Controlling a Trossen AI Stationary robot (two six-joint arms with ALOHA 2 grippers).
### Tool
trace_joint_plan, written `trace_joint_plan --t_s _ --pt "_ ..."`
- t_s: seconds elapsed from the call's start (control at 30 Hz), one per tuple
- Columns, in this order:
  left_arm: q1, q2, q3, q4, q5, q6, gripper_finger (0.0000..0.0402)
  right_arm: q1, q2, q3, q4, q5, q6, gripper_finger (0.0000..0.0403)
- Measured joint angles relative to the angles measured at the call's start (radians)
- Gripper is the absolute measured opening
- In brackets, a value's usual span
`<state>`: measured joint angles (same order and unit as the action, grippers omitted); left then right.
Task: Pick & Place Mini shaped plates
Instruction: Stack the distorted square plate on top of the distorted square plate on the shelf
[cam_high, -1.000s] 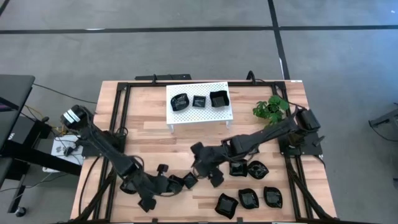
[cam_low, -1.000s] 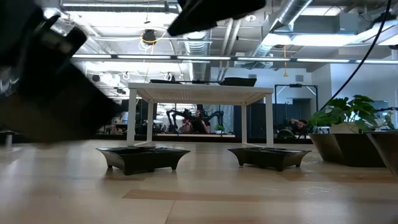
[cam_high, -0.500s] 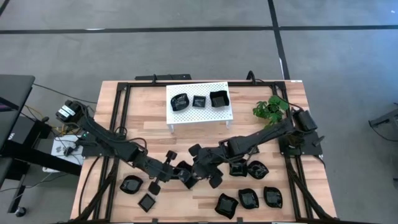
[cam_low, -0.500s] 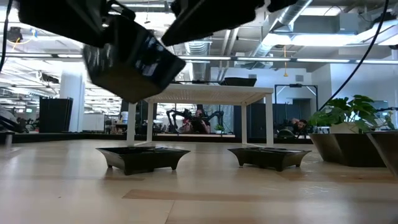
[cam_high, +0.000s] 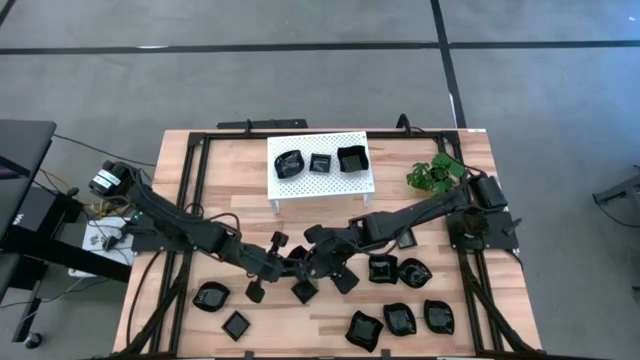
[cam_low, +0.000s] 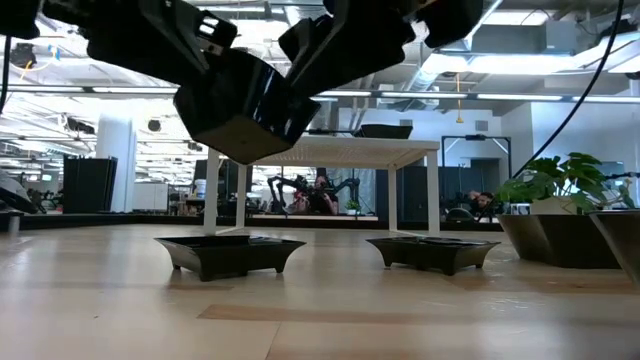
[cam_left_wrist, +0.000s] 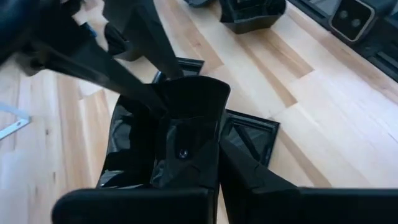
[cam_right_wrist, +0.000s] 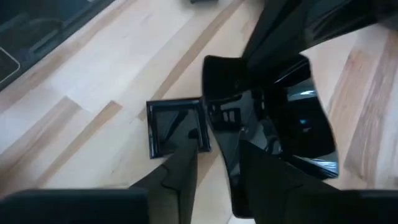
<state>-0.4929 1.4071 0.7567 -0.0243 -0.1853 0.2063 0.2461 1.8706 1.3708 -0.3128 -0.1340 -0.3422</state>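
The left claw and right claw meet over the middle of the pale wooden surface, the left clamped on one glossy black square dish, the right still closing on it. From above the arms hide that dish; the low view shows it lifted, tilted, clear of the surface. The left wrist view shows the left claw's finger against the dish's wall, a small flat square plate lying below. More black dishes sit beyond the right claw; three rest on the white perforated rack. A leafy green plant stands near the right arm.
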Motion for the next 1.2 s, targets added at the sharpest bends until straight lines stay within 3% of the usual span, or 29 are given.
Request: trace_joint_plan --t_s 0.47,0.73,0.9,1.2 --pt "0.012 0.000 0.000 0.012 -0.009 0.006 0.0013 -0.014 0.000 0.000 -0.019 0.000 -0.008 0.0005" --pt "0.011 0.000 0.000 0.020 -0.022 0.001 0.0019 -0.013 0.000 0.000 -0.019 0.000 0.007 0.0003" --pt "0.012 0.000 0.000 0.033 -0.030 0.000 0.0052 -0.013 0.000 0.000 -0.021 0.001 0.062 0.0005" --pt "-0.021 0.000 0.000 0.034 -0.205 -0.007 0.0112 -0.007 -0.006 -0.001 -0.068 0.037 0.123 0.0003"
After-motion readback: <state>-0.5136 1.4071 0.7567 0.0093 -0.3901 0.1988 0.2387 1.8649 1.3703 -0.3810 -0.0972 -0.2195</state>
